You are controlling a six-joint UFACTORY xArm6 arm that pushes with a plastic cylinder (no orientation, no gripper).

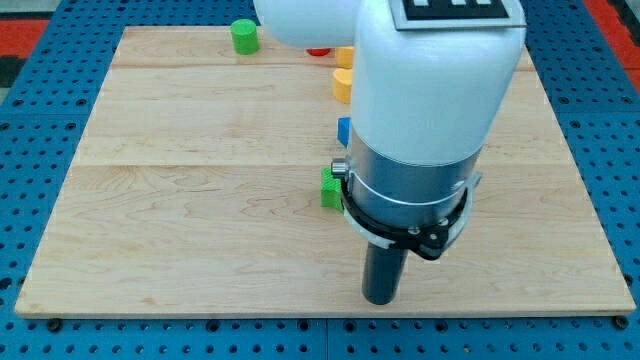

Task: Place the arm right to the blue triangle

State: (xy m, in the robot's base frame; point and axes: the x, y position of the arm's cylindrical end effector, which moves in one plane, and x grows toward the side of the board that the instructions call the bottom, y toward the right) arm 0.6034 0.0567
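You look down at a slant from the near edge of the wooden board (200, 220), facing its far side. The camera sits close: the arm's white housing (430, 70) fills the view's top right, cropped by the frame.

Tool tip (380, 299) near the board's (200, 240) bottom edge, below-right of a half-hidden block (330, 187).

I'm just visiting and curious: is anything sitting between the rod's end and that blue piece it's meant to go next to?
Yes. My tip is near the view's bottom. The blue block is above it, mostly hidden behind the arm. A green block sits between them, slightly to the view's left of the straight line. The arm hides whatever lies right of the blue block.
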